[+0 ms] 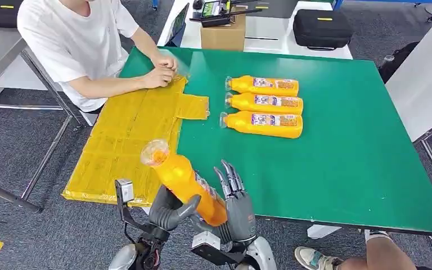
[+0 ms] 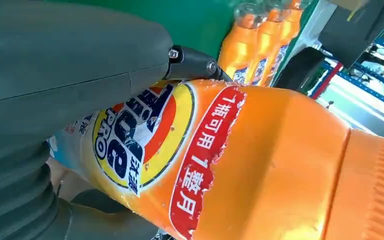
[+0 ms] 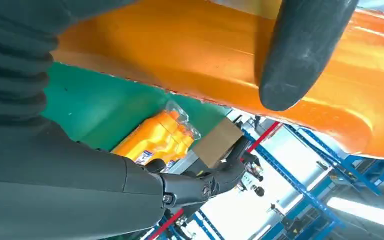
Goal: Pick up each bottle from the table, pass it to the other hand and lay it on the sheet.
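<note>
The left hand [image 1: 171, 212] has its fingers clamped on an orange bottle [image 1: 183, 180] at the tabletop's [image 1: 343, 169] 7 o'clock edge; the right hand [image 1: 237, 205] touches it, fingers apart. Three bottles [image 1: 264, 107] lie at 12 o'clock, right of the sheet [image 1: 129, 135].

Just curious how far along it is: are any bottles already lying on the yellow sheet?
No, the yellow sheet holds no bottle; three bottles lie on the green table.
</note>
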You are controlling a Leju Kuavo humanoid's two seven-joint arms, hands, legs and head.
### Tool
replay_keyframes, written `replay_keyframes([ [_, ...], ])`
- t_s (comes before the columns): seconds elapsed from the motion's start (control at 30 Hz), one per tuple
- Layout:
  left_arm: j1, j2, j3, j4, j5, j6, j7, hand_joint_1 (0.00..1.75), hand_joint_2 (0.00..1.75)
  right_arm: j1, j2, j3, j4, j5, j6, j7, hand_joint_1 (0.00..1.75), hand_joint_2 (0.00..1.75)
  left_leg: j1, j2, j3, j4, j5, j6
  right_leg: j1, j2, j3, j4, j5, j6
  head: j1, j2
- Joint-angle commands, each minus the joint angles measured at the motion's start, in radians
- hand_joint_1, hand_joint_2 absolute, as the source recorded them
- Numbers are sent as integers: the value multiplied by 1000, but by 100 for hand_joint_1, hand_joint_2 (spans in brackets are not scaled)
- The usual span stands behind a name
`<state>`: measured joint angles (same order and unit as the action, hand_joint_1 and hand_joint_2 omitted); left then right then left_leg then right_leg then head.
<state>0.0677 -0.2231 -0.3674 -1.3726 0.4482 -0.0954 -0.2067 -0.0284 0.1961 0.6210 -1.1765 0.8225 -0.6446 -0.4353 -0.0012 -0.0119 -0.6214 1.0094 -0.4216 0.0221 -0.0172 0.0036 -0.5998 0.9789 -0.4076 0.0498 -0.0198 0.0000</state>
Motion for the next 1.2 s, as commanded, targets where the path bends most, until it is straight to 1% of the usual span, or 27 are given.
replay_keyframes([
  [0.03,-57,-3,80,38,8,82,-30,175,175,35,73,-127,-23,-13,-54,-126,0,0,1,0,2,0,-1,-1,1,-1,3,0,-1,-2,0,0],
  [0.07,-58,-4,95,25,9,90,-33,175,175,39,88,-153,-28,-20,-54,-158,0,0,1,-1,2,0,-1,-1,1,-1,2,0,-1,-2,0,0],
  [0.1,-61,0,101,17,-20,114,-53,175,175,44,102,-174,-30,-20,-54,-185,0,0,1,0,5,1,-3,-2,2,-2,5,1,-3,-3,0,0],
  [0.13,-74,9,108,12,-86,170,-77,175,175,52,117,-200,-45,-13,-54,-214,0,0,1,0,2,0,-1,-1,1,-1,1,0,-1,-2,0,0],
  [0.17,-94,23,109,16,-132,195,-72,175,175,62,140,-235,-52,-11,-54,-263,0,0,1,0,4,0,-2,-2,1,-2,5,0,-2,-3,0,0],
  [0.2,-112,39,108,24,-206,238,-90,175,175,63,141,-237,-68,-13,-54,-263,0,0,1,0,2,0,-1,-1,1,-1,2,0,-1,-2,0,0],
  [0.23,-120,40,120,30,-224,252,-93,175,175,65,143,-238,-78,-21,-54,-263,0,0,1,-1,3,0,-1,-2,1,-2,3,1,-2,-3,0,0],
  [0.27,-147,63,129,51,-296,283,-91,175,175,72,143,-242,-112,-16,-54,-263,0,0,0,-1,1,0,0,-1,1,-2,1,1,-1,-2,0,0],
  [0.3,-166,76,142,70,-378,329,-84,175,175,77,142,-242,-138,-39,-54,-263,0,0,1,0,3,0,-1,-2,1,-1,3,1,-2,-3,0,0],
  [0.33,-185,94,155,87,-418,345,-71,175,175,83,142,-246,-168,-37,-54,-263,0,0,1,0,2,0,0,-2,1,-1,2,1,-1,-2,0,0],
  [0.4,-223,112,183,109,-516,387,-69,175,175,82,129,-211,-201,-93,-54,-263,0,0,1,0,2,0,0,-2,1,-1,2,1,-1,-2,1,0],
  [0.43,-247,127,190,113,-556,388,-68,175,175,83,122,-195,-214,-107,-54,-263,0,0,0,0,1,0,0,-1,0,0,1,1,0,-2,0,0],
  [0.47,-266,132,197,115,-577,386,-62,175,175,82,117,-181,-228,-115,-54,-263,0,0,1,1,4,0,-1,-2,1,-1,4,1,-2,-3,1,0],
  [0.5,-293,140,200,123,-601,372,-52,175,175,77,105,-155,-230,-141,-54,-263,0,0,1,0,1,0,0,-2,1,-1,1,1,-1,-2,1,0],
  [0.53,-326,149,200,129,-645,378,-47,175,175,71,98,-141,-234,-164,-54,-263,0,0,2,0,3,0,0,-2,2,-1,3,2,-2,-3,0,0],
  [0.57,-349,154,196,136,-716,397,-37,175,175,66,87,-123,-240,-185,-54,-263,0,0,1,-1,1,1,1,-2,1,-2,1,2,-1,-2,0,0],
  [0.6,-371,166,180,142,-774,393,-21,175,175,60,79,-109,-240,-204,-54,-263,0,0,2,-1,3,1,0,-2,2,-2,3,1,-2,-3,0,0],
  [0.63,-396,177,164,152,-903,399,11,175,175,50,62,-87,-232,-236,-54,-263,0,0,1,-1,2,0,1,-2,1,-2,2,1,-1,-2,1,0],
  [0.73,-460,215,93,217,-1168,320,103,175,175,32,25,-47,-220,-298,-54,-263,0,0,2,0,4,0,0,-2,2,-1,5,1,-1,-3,0,0],
  [0.8,-509,225,60,295,-1283,283,139,175,175,25,10,-28,-218,-330,-53,-263,0,0,1,-2,2,0,1,-1,1,-2,3,0,0,-2,0,0],
  [0.83,-549,225,50,371,-1323,248,157,175,175,19,4,-15,-215,-355,-40,-263,0,0,2,-2,4,0,0,-2,2,-3,5,0,-1,-3,1,0],
  [0.93,-630,227,49,532,-1416,232,158,175,175,9,1,9,-206,-385,-31,-263,0,0,1,-2,4,-1,1,-2,1,-3,5,0,-1,-2,0,0],
  [1.0,-648,228,58,569,-1420,234,148,175,175,6,2,12,-201,-387,-31,-263,0,0,1,-1,2,-1,1,-1,1,-2,3,0,0,-1,0,0],
  [1.03,-648,228,58,569,-1420,234,148,175,175,6,2,12,-201,-387,-31,-263,0,0,1,-1,4,-1,1,-2,1,-2,5,0,-1,-2,1,0],
  [1.1,-648,228,58,569,-1420,234,148,175,175,6,2,12,-201,-387,-31,-263,0,0,1,1,3,0,1,-1,1,0,3,0,0,-2,0,0],
  [1.13,-660,234,45,590,-1456,227,173,175,175,5,0,17,-202,-397,-19,-263,0,0,2,2,4,0,0,-2,2,-1,4,0,-1,-2,0,0],
  [1.2,-712,245,30,677,-1502,193,179,175,175,6,0,18,-201,-416,0,-263,0,0,1,1,2,0,1,-1,1,-1,2,0,0,-1,0,0],
])
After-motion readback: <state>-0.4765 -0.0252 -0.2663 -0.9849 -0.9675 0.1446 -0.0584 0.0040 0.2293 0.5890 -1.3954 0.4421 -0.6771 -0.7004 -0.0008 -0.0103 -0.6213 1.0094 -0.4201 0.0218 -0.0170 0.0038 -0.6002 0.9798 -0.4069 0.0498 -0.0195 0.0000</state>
